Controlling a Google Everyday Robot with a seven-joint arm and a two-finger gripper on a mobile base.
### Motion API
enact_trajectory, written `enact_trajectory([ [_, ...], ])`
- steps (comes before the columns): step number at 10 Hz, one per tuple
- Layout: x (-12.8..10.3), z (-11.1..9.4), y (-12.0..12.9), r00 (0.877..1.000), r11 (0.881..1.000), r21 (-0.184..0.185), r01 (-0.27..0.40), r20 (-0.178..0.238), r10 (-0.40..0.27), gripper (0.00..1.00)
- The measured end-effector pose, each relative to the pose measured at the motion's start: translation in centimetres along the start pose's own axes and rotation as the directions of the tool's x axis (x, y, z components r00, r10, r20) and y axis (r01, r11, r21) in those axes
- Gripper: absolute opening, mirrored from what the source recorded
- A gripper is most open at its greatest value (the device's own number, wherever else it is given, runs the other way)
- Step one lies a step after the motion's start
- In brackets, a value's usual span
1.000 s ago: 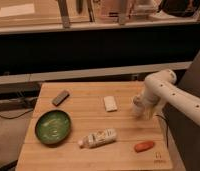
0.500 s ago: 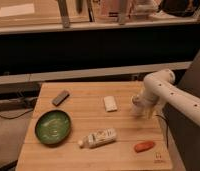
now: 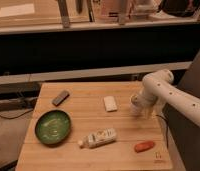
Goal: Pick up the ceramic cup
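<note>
The tool (image 3: 139, 110) hangs at the end of the white arm over the right part of the wooden counter (image 3: 122, 158), its fingers spread wide. The ceramic cup (image 3: 136, 105) stands directly at the tool, partly hidden by it; whether they touch cannot be told. A flat white block (image 3: 110, 103) lies to their left, and a green bowl (image 3: 53, 127) and a white bottle (image 3: 99, 138) lie farther off.

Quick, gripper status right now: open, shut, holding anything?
Gripper: open, low at the right side of the table; no grip on anything can be made out.
</note>
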Motion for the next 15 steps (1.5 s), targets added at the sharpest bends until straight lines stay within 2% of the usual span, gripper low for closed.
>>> enact_trajectory([
  [8, -0.4, 0.4, -0.6, 0.999, 0.999, 0.0, 0.041, 0.002, -0.041, 0.8],
  [11, -0.7, 0.5, -0.9, 0.998, 0.998, 0.001, 0.06, 0.002, -0.06, 0.75],
  [13, -0.8, 0.6, -1.0, 0.998, 0.998, 0.003, 0.068, 0.001, -0.068, 0.63],
  [15, -0.9, 0.5, -1.2, 0.997, 0.997, 0.006, 0.081, -0.002, -0.081, 0.4],
])
